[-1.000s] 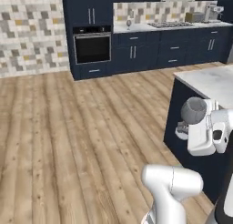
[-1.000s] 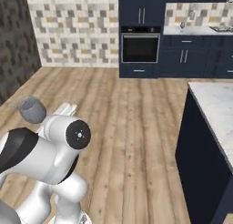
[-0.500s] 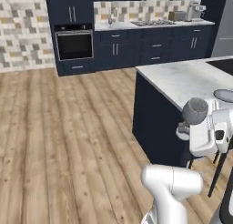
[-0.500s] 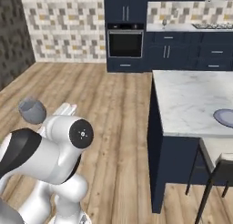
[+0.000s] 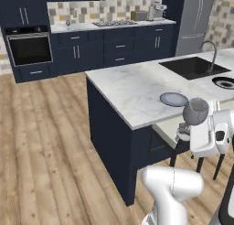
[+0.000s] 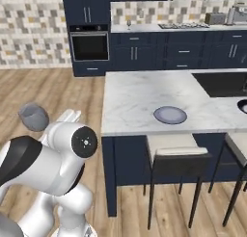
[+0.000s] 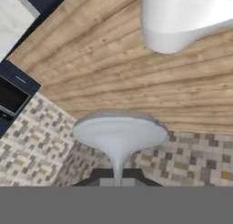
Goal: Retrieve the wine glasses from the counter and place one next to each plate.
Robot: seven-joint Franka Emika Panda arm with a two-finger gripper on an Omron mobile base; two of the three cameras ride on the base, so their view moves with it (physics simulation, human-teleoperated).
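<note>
From my left camera the end effector (image 5: 184, 129) gripped a glass (image 5: 195, 110) by its stem beside the island (image 5: 132, 89); the right camera showed the glass bowl (image 6: 34, 116), and the hand camera its foot (image 7: 119, 131).

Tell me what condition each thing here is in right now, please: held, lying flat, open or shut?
Wine glass: held upright off the floor by its stem.
End effector: shut on the wine glass stem.
Pale blue-grey plate: flat on the island, bare.
Navy-ringed plate: flat on the island beside the sink.
Oven door: shut.
</note>
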